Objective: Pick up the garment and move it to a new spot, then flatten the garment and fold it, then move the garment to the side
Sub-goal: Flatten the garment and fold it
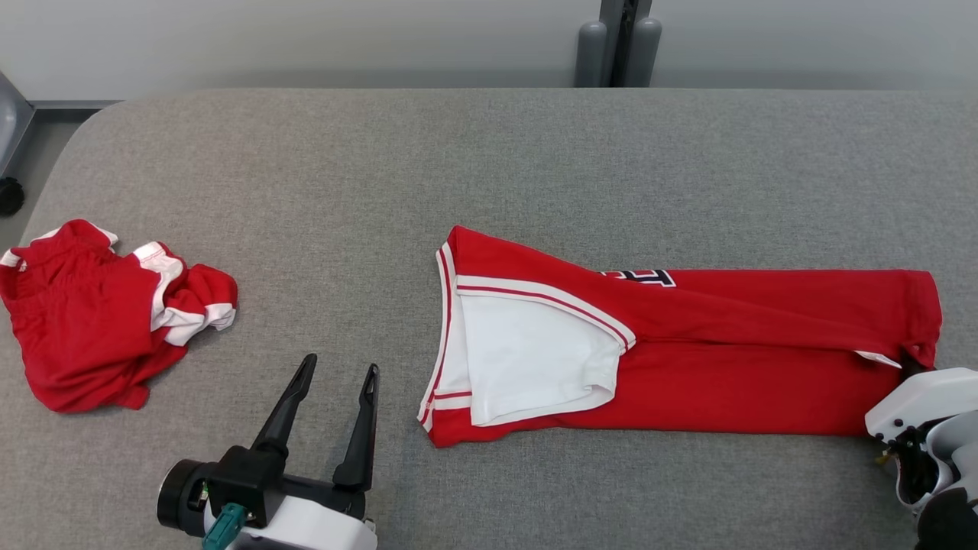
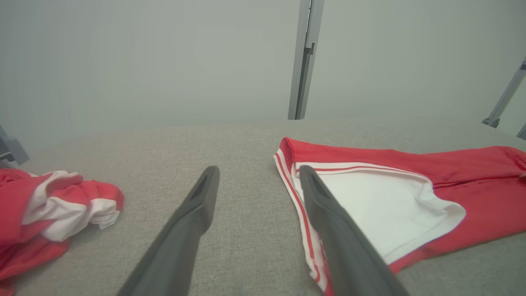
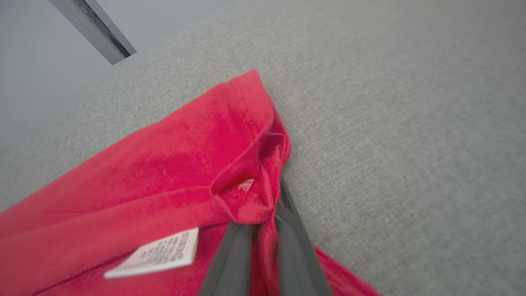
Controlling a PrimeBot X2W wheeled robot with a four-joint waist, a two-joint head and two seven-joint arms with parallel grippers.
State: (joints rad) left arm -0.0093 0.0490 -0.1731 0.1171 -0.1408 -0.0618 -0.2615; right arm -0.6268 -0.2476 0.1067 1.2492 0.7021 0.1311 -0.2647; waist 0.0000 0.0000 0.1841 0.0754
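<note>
The garment [image 1: 688, 359] is a red top with white trim, folded into a long band lying left to right across the grey table [image 1: 489, 153]. Its white-lined end faces my left gripper. My right gripper [image 3: 263, 213] is shut on a bunched fold of the garment's [image 3: 164, 164] right-hand hem, red cloth pinched between its fingers beside a white care label [image 3: 156, 255]. In the head view its white wrist [image 1: 917, 405] sits at that hem corner. My left gripper [image 1: 341, 365] stands open just left of the garment [image 2: 390, 197], with nothing between its fingers [image 2: 197, 205].
A second red and white garment [image 1: 99, 313] lies crumpled near the table's left edge, also seen in the left wrist view [image 2: 53, 209]. A grey post [image 1: 619, 46] rises behind the table's far edge. Bare grey table stretches behind the garment.
</note>
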